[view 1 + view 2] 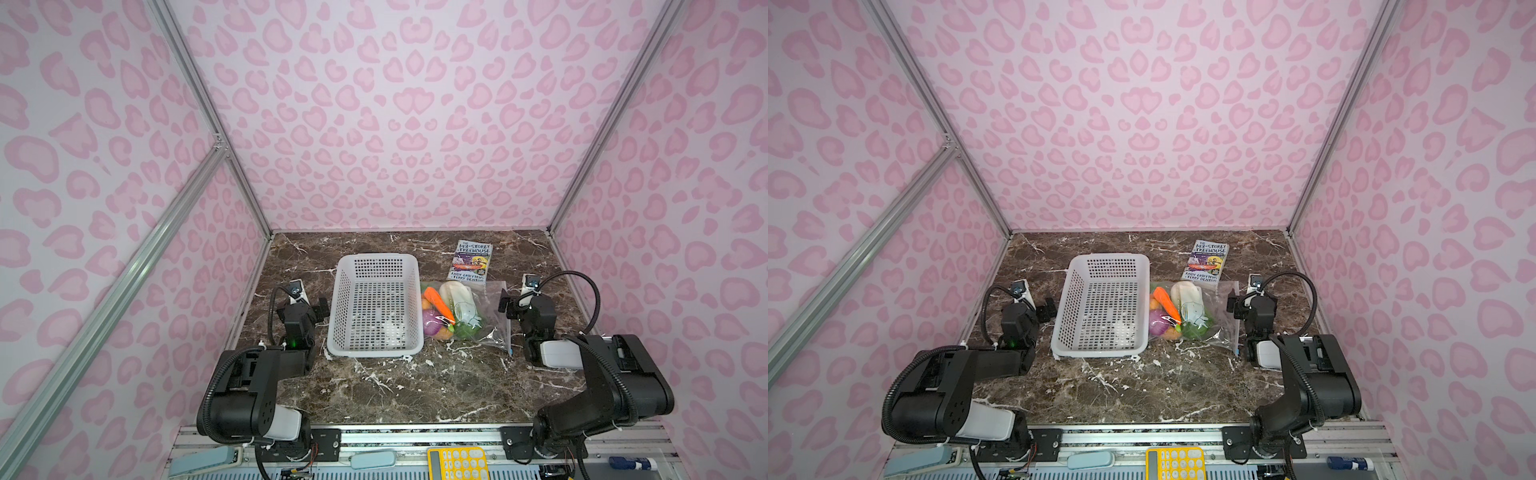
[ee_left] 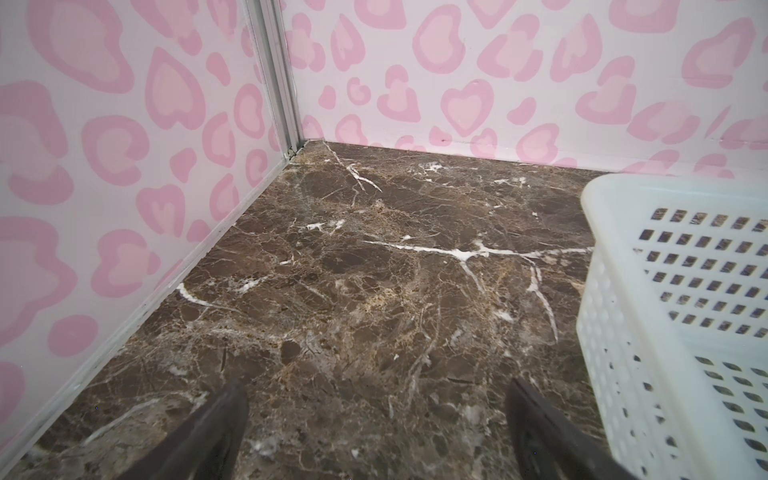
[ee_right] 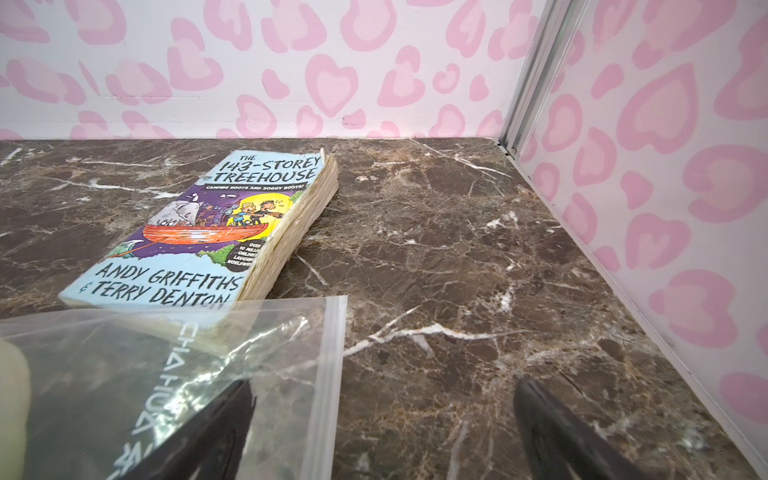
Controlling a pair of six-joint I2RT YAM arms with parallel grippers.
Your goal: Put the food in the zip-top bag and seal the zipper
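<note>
Food (image 1: 438, 303) lies inside the zip-top bag (image 1: 484, 328) right of centre, left claw (image 1: 322, 307) and right claw (image 1: 505, 305) both spread wide and empty; sealing seems finished, so the zipper (image 1: 508, 332) likely needs only checking.

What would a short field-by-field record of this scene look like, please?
zip-top bag: lying on the table, right of the basket
food: toy vegetables inside the bag
zipper: blue slider at its near end; seal unclear
basket: white, empty
book: behind the bag
left gripper: open, left of the basket
right gripper: open, at the bag's zipper edge
</note>
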